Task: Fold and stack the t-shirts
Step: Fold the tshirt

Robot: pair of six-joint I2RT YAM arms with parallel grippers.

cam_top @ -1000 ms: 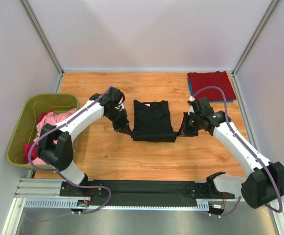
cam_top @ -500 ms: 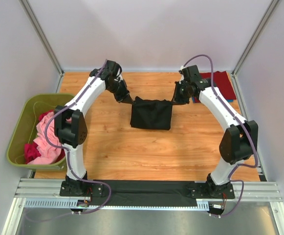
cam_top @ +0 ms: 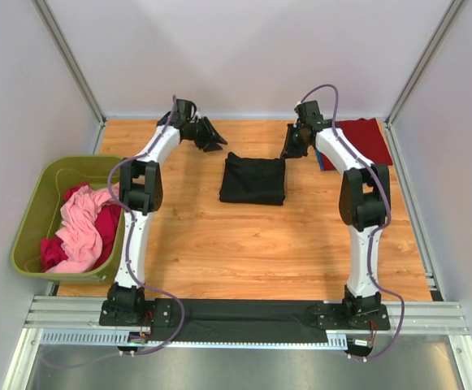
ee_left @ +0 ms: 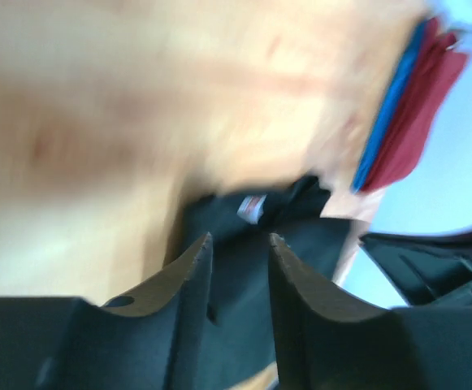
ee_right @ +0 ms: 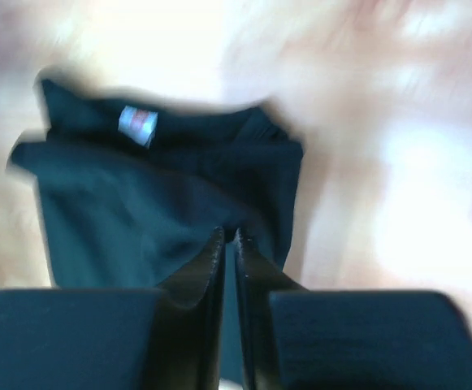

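The black shirt [cam_top: 253, 180] lies folded into a compact rectangle near the far edge of the tabletop [cam_top: 219, 252], about midway between left and right, with its label [ee_right: 136, 122] showing. The 2 grippers hover just off its far corners, touching nothing. The left gripper [cam_top: 216, 143] has its fingers spread and empty. The right gripper [cam_top: 289, 149] has its fingers all but pressed together, also empty. This fold looks finished. Next the shirt must go onto the stack [cam_top: 364, 130] in the far right corner, which calls for a grip that keeps the folds in. Pink shirts [cam_top: 85, 227] wait in the bin [cam_top: 36, 191] at the left edge.
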